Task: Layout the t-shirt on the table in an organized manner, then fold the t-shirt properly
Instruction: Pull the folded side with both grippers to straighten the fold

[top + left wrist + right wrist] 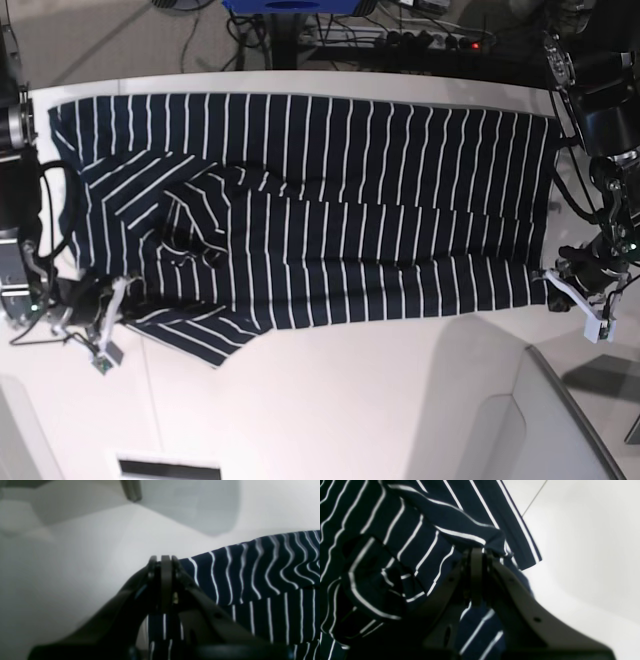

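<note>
Navy cloth with thin white stripes, one t-shirt (300,210), lay spread on the white surface (380,400), its long axis running side to side between our two arms. Our left claw (162,560) pinched its hem corner; our right claw (477,552) pinched the shoulder, both clamped tight.

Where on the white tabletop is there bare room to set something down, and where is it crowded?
Free: the broad strip of the smooth white table between the dark navy white-striped cloth t-shirt and the near edge. Crowded: the shirt's two near corners, where the left pincer and right pincer sit shut.
</note>
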